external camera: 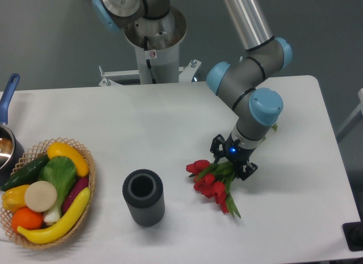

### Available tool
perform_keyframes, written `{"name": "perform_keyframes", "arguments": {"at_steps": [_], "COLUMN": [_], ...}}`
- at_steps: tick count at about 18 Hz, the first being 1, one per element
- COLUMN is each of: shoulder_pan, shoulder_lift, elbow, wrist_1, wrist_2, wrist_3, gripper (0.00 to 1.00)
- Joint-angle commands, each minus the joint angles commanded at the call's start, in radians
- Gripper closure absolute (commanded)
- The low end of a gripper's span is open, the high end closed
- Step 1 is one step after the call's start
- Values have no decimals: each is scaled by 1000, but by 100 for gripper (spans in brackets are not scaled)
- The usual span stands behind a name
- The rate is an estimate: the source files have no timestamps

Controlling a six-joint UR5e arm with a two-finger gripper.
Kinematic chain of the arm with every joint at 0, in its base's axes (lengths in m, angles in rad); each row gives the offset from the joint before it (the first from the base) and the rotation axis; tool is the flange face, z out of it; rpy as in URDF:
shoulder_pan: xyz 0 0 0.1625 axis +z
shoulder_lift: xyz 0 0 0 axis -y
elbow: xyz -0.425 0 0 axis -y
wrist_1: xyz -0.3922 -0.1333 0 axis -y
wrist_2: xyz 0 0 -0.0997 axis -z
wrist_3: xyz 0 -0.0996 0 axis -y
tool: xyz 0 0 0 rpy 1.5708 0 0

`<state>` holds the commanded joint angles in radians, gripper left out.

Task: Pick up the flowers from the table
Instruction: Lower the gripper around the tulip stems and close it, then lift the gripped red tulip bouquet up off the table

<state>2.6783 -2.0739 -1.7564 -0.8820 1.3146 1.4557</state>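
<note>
The flowers (211, 181), a bunch of red tulips with green leaves, lie on the white table (170, 122) right of centre, heads pointing left and down. Their green stems run up to the right under my gripper (232, 158), and a stem tip shows beyond the wrist (274, 126). The gripper points straight down over the stems, its black fingers (218, 145) on either side of them. The wrist hides the fingertips, so I cannot tell whether they are closed on the stems.
A dark grey ribbed cylinder vase (143, 197) stands upright left of the flowers. A wicker basket of fruit and vegetables (45, 190) sits at the front left. A pot with a blue handle (7, 133) is at the left edge. The robot base (153, 37) stands at the back.
</note>
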Motion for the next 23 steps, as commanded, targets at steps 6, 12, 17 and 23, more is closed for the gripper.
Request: {"name": "perform_keyframes", "arguments": {"at_steps": [6,12,17,23], "shoulder_pan": [3,29,46,57], "shoulder_lift": [3,70,173,267], "elbow": [11,32,38,75], "wrist_1": [0,-8,-14,-15], "wrist_2": [-2,-5,-17,-234], "wrist_3": [3,3,-2,-135], "gripper": [72,72,72,72]}}
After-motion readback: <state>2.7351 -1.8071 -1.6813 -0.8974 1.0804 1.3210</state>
